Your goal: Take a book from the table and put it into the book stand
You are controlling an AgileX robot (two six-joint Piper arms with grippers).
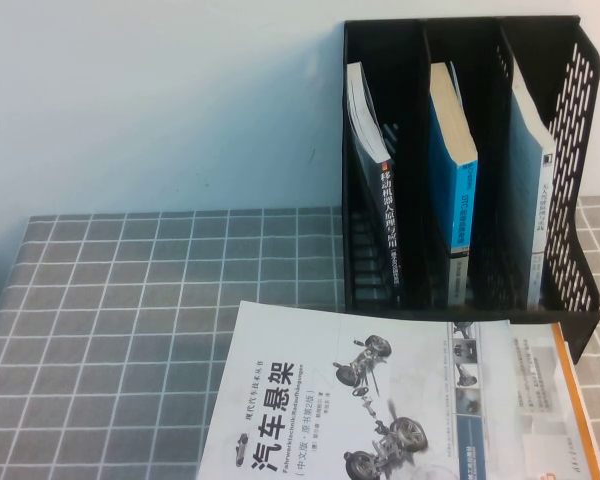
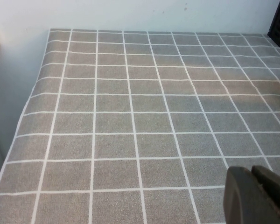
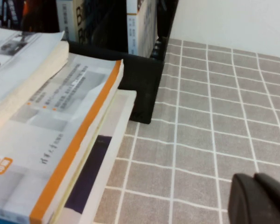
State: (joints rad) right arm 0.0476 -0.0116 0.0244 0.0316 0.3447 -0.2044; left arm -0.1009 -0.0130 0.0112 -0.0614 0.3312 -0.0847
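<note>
High view: white book (image 1: pixel 380 400) lies atop stack at table's near edge, just in front of black book stand (image 1: pixel 580 330); stand has 3 books upright, one per slot.
Left wrist: left gripper (image 2: pixel 256 196) over bare tablecloth (image 2: pixel 130 116); looks closed.
Right wrist: right gripper (image 3: pixel 259 198) beside stack, fingers together; orange-edged book (image 3: pixel 60 140) under white one.

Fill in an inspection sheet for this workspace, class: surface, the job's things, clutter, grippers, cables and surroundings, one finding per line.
Surface: grey checked tablecloth, flat.
Job's things: black book stand with three compartments, one upright book in each; white car book tops a stack in front of the stand, orange-edged book beneath it.
Clutter: nothing seen.
Grippers: left gripper above bare cloth, holding nothing; right gripper over cloth beside the stack, holding nothing; neither shows in the high view.
Cables: nothing seen.
Surroundings: plain pale wall behind the table.
</note>
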